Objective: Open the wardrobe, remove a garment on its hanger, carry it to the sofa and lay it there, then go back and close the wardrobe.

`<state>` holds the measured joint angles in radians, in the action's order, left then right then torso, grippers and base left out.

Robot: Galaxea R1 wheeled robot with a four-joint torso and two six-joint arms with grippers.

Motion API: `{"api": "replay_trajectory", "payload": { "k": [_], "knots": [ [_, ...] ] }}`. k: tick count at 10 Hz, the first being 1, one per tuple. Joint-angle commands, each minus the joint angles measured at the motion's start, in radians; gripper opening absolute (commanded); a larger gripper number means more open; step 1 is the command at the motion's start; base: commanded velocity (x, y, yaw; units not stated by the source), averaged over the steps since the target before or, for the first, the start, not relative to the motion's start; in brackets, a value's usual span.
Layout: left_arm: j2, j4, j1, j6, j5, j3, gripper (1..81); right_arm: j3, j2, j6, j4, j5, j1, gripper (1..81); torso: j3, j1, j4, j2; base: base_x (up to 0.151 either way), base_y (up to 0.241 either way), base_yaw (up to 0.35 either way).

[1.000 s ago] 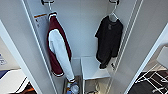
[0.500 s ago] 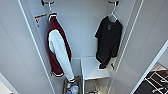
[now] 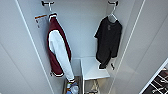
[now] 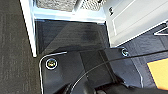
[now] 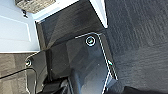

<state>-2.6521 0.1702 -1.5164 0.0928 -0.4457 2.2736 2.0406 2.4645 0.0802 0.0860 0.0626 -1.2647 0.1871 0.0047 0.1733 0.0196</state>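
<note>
Black garment (image 3: 108, 41) — white wardrobe (image 3: 82, 30).

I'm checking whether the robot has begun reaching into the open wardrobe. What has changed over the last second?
Both wardrobe doors have visibly swung wider open. The whole head view has shifted a little, so the camera moved, not the clothes. The black garment hangs on its hanger from the right hook, untouched; the maroon jacket hangs at the left. The wardrobe stands wider open than before.
</note>
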Motion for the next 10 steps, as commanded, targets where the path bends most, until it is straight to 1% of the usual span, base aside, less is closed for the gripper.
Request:
{"api": "replay_trajectory", "payload": {
  "k": [1,2,3,5,6,7,8,10],
  "knots": [
    [-0.166,-0.003,-0.035,0.001,0.131,0.206,81.1,0.146,0.145,-0.005,0.017,-0.006,-0.104,81.1,0.0,0.0,0.0,0.0,0.0,0.0,0.0],
    [-0.212,0.02,-0.037,-0.001,0.131,0.28,81.1,0.173,0.18,-0.01,-0.011,-0.038,-0.134,81.1,0.0,0.0,0.0,0.0,0.0,0.0,0.0],
    [-0.252,0.032,-0.037,-0.001,0.147,0.339,81.1,0.2,0.214,-0.01,-0.04,-0.052,-0.16,81.1,0.0,-0.001,0.0,0.001,0.0,0.0,0.0],
    [-0.312,0.04,-0.037,-0.001,0.197,0.409,81.1,0.263,0.277,-0.011,-0.081,-0.066,-0.196,81.1,-0.001,-0.001,0.0,0.001,0.0,0.0,0.0],
    [-0.329,0.041,-0.038,-0.005,0.216,0.415,81.1,0.298,0.311,-0.011,-0.112,-0.084,-0.218,81.1,-0.001,-0.001,0.0,0.001,0.0,0.0,0.0],
    [-0.338,0.046,-0.037,-0.005,0.232,0.414,81.1,0.343,0.351,-0.011,-0.14,-0.086,-0.233,81.1,-0.002,-0.002,0.0,0.001,0.0,0.0,0.0],
    [-0.347,0.046,-0.038,-0.01,0.234,0.415,81.1,0.399,0.394,-0.011,-0.155,-0.086,-0.249,81.1,-0.002,-0.002,0.0,0.001,0.0,0.0,0.0],
    [-0.362,0.046,-0.038,-0.025,0.26,0.415,81.1,0.533,0.484,-0.011,-0.16,-0.086,-0.267,81.1,-0.002,-0.003,0.0,0.002,0.0,0.0,0.0]
  ]
}}
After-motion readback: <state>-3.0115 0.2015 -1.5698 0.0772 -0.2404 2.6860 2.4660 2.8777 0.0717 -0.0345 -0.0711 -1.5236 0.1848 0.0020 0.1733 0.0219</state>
